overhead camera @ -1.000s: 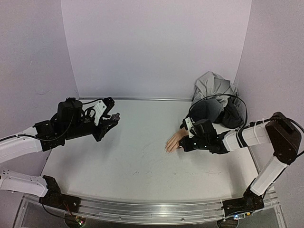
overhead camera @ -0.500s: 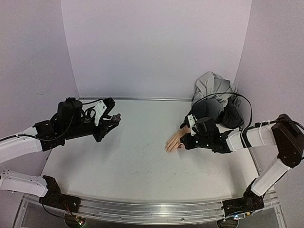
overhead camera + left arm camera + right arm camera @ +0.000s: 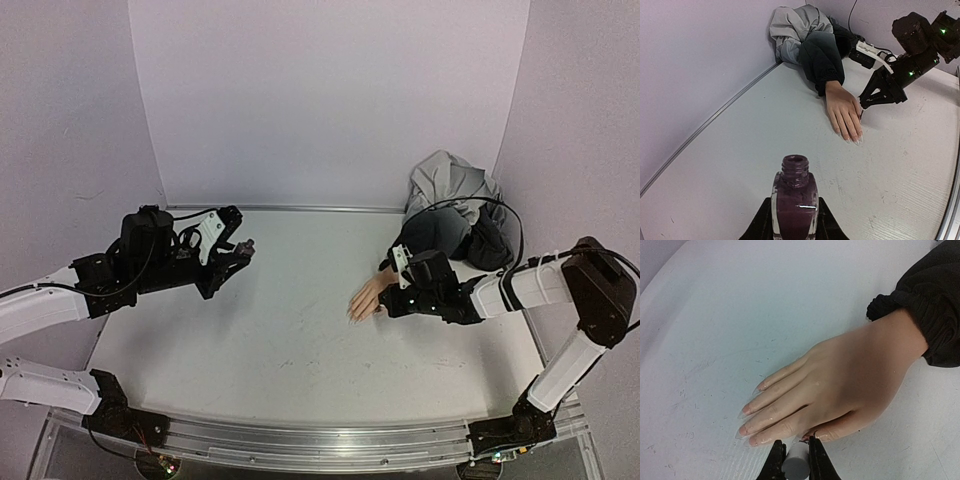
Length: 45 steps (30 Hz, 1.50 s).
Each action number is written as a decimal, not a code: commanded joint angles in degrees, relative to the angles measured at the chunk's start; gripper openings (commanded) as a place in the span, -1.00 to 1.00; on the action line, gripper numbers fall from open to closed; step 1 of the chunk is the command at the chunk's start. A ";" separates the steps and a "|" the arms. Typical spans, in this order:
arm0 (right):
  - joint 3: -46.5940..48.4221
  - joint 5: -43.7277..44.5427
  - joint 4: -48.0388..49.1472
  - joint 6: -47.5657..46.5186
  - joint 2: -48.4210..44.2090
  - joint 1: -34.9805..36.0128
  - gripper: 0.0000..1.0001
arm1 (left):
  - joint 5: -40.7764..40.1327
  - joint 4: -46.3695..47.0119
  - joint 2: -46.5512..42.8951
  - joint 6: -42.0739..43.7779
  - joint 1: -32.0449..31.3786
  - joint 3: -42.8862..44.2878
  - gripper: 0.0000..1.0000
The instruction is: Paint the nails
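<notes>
L gripper (image 3: 792,220) clamps open maroon glass polish bottle (image 3: 794,200) | R gripper (image 3: 796,447) pinches white cylindrical brush cap (image 3: 795,466) by thumb of peach mannequin hand (image 3: 850,380) | pale oval nails (image 3: 742,431), flat on white tabletop (image 3: 280,340), look unpainted; all remain.

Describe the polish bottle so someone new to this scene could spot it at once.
Start at the white table and go to its left side, away from the mannequin hand. There the left gripper clamps a small glass bottle. It is upright, uncapped and holds dark maroon polish, the only bottle in view.
</notes>
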 commanded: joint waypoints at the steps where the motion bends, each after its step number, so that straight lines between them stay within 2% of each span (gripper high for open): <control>1: 0.69 1.18 1.40 -0.77 0.52 -0.21 -1.00 | 0.43 2.50 -0.34 -0.77 0.34 3.65 -1.00; 45: 1.90 -1.69 2.95 -1.53 2.95 -0.18 -1.00 | 1.22 2.50 -0.28 -1.20 0.77 3.78 -1.00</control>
